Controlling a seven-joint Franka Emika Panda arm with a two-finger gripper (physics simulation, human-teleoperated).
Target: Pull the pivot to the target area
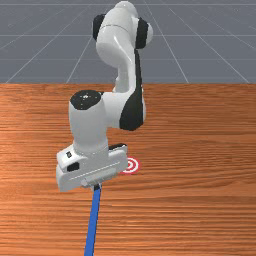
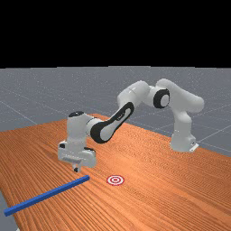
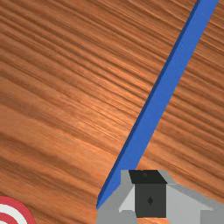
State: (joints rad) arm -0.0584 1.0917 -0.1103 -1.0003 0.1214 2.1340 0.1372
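The tool [image 1: 97, 186] is closed with nothing in its grip, poised above the blue bar [image 2: 47, 195] near one end. In the front view the bar runs from beneath it toward 6 o'clock across the wooden counter [image 1: 200, 210]. The red-and-white target [image 2: 115, 180] sits at 2 o'clock from the tool there, its edge partly hidden by the hand; in the far view it lies at 3 o'clock from the bar's nearer end. The white arm [image 1: 119, 37] reaches in from 12 o'clock in the front view.
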